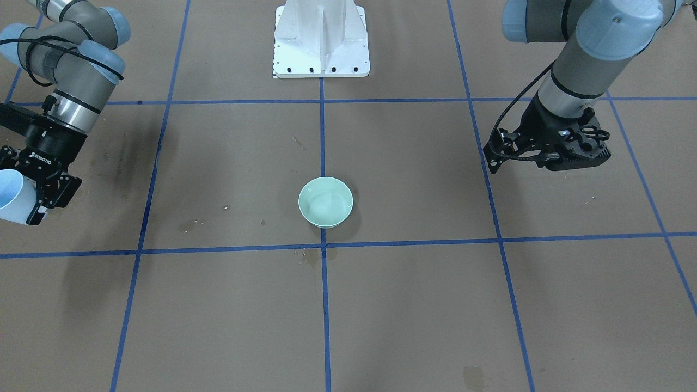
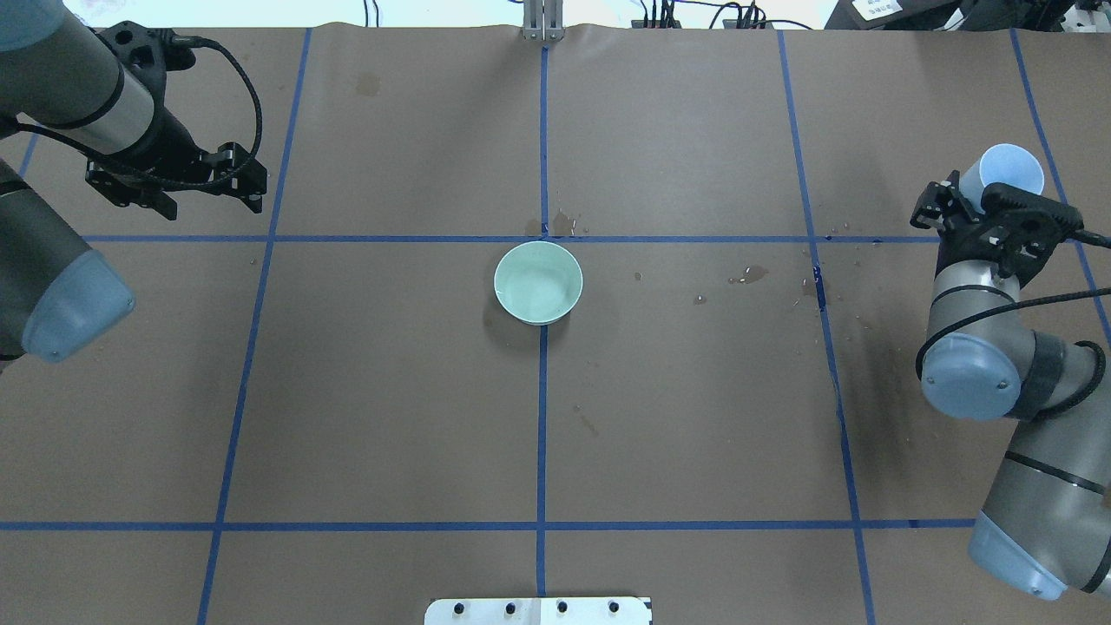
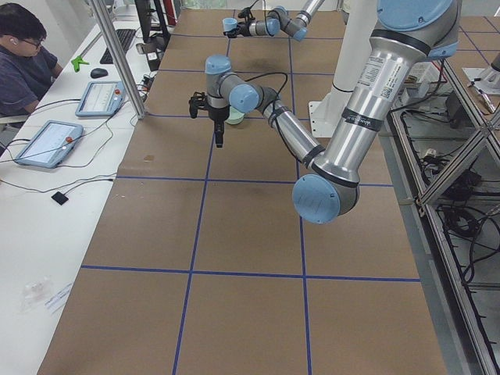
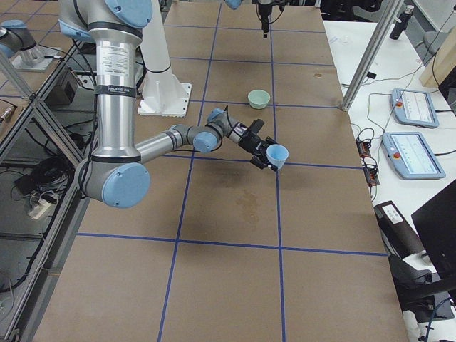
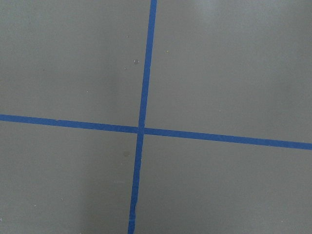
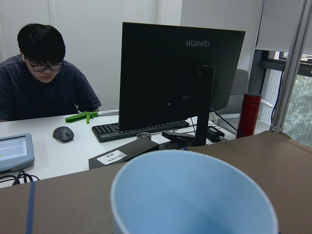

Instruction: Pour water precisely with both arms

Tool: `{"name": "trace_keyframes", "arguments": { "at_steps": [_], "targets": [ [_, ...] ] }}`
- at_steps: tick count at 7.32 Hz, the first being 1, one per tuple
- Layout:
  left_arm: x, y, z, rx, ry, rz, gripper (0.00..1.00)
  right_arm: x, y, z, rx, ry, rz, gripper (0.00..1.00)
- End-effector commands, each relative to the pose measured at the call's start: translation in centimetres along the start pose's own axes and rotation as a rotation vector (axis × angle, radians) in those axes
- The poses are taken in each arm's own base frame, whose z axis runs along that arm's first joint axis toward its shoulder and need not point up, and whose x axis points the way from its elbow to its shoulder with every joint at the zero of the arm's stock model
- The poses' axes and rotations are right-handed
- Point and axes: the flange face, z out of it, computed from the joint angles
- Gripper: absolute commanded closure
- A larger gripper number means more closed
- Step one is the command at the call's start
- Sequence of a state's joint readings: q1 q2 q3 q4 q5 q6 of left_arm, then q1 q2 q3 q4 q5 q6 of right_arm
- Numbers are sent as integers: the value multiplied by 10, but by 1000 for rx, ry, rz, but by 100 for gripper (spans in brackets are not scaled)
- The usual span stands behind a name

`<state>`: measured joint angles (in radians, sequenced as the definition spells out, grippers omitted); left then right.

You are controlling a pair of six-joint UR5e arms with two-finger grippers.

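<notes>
My right gripper is shut on a light-blue cup and holds it above the table's right end, far from the bowl. The cup also shows in the overhead view, tipped slightly outward, and fills the bottom of the right wrist view. I make out no water inside it. A pale-green bowl stands at the table's middle on the centre tape line, with a faint sheen inside. My left gripper points down over the far left of the table, open and empty; its fingers are wide apart.
The white pedestal stands at the robot's side of the table. Small wet spots mark the brown paper to the right of the bowl. An operator sits at a desk with tablets beyond the far edge. Blue tape lines grid the table.
</notes>
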<state>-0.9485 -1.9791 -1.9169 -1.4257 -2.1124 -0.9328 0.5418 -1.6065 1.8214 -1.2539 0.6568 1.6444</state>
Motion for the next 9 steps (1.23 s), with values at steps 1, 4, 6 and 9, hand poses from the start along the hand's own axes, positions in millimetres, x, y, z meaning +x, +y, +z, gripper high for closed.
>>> {"name": "trace_keyframes", "arguments": {
  "at_steps": [1, 4, 6, 9],
  "targets": [
    [1, 0, 0, 0, 1, -2, 0, 8, 60, 3, 40, -5, -34, 100],
    [1, 1, -4, 6, 4, -4, 0, 34, 85, 5, 35, 7, -18, 100],
    [2, 1, -4, 5, 5, -9, 0, 73, 91, 14, 36, 39, -48, 100],
    [2, 1, -4, 5, 5, -9, 0, 71, 100, 4, 22, 19, -32, 100]
  ]
}}
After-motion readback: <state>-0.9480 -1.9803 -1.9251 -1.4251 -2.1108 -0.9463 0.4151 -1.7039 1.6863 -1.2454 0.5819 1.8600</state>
